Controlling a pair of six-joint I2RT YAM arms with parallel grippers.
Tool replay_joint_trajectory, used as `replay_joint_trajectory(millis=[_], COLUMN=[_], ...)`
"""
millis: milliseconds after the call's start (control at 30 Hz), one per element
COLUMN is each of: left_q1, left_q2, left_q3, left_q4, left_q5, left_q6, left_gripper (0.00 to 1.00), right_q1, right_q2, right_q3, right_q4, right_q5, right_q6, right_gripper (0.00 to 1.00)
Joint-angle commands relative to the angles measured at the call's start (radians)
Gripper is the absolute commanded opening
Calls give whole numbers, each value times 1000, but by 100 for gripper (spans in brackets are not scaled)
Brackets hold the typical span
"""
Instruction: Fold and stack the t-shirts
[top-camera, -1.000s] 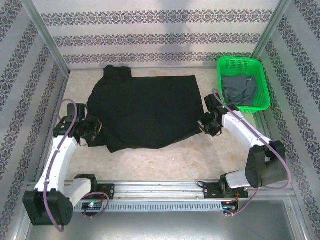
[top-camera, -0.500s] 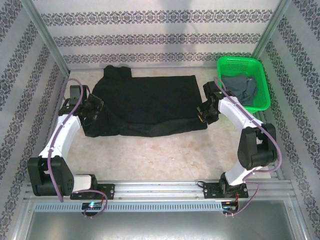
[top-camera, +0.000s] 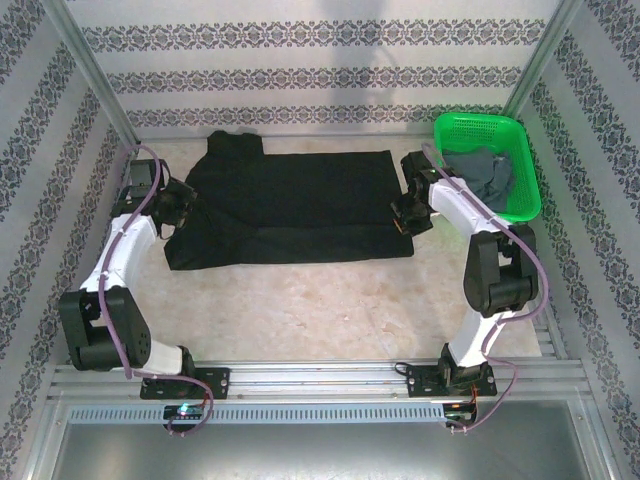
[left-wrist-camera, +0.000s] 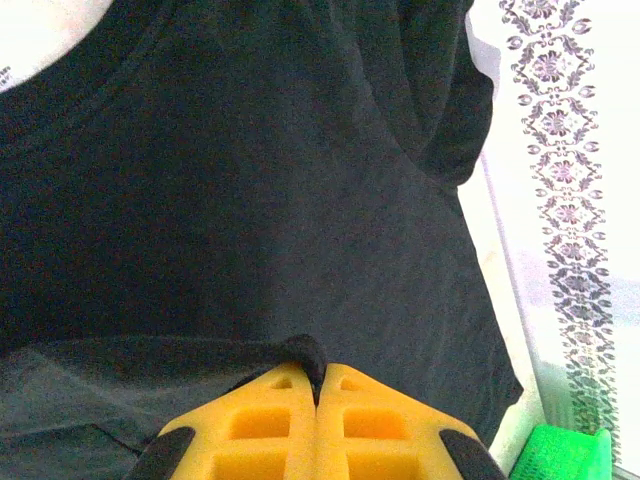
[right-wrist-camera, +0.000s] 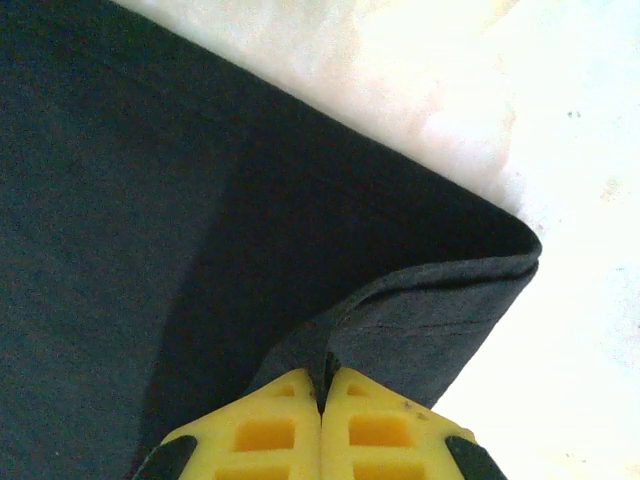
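**Two grippers pinching a black t-shirt at both ends, mid-fold**

The left gripper (left-wrist-camera: 317, 372) is clamping its yellow fingers together on a small ridge of black cloth near the shirt's neck end. The right gripper (right-wrist-camera: 322, 385) is likewise clamped shut, pinching a doubled corner at the opposite end, where the upper layer is curling over the lower one. Between them, the black t-shirt (top-camera: 300, 200) is lying sideways across the far half of the tabletop (top-camera: 320, 300). One sleeve is pointing towards the far left, and a long fold is running from left to right along the near side.

The step in hand looks like bringing the near half over the far half. To do it well, both grippers should be travelling level and in parallel, so the carried edge is landing square on the far edge. They should be letting go only once the cloth is resting flat, since the left end is looking more bunched than the right.

A dark grey t-shirt (top-camera: 485, 175) is lying crumpled in the green basket (top-camera: 480, 120) at the far right, waiting its turn.
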Motion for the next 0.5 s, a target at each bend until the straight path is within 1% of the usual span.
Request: replay_joint_trajectory(millis=[0,467], left_q1=[22,45], left_q2=[30,186], left_q3=[45,94], left_q4=[51,120], left_q5=[-8,27], left_q6=[48,97], left_gripper=[0,0], right_q1=[-12,-25], right_q2=[31,142], right_q3=[39,127], right_q4=[-38,-26], right_q5=[41,26], right_q6=[21,12], right_gripper=[0,0])
